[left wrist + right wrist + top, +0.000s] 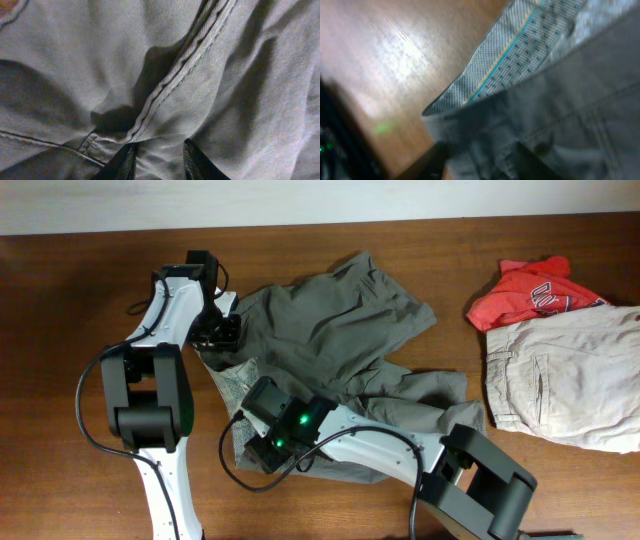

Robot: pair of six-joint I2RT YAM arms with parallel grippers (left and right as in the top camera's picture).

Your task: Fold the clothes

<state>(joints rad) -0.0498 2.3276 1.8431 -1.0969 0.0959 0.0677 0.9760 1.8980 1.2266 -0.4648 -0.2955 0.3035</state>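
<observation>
Overhead view: the olive-grey shorts (340,330) lie crumpled on the wooden table (70,280), reaching from the left pincer (215,330) to the right pincer (258,452). In the left wrist view, the left pincer has its fingers (120,165) clamped on a fold of the shorts, and a double seam runs away just in front of it. The right pincer stands at the waistband edge with cloth between its fingers (427,162). The picture is blurred, so I cannot tell if it grips. The patterned lining shows just ahead of it.
</observation>
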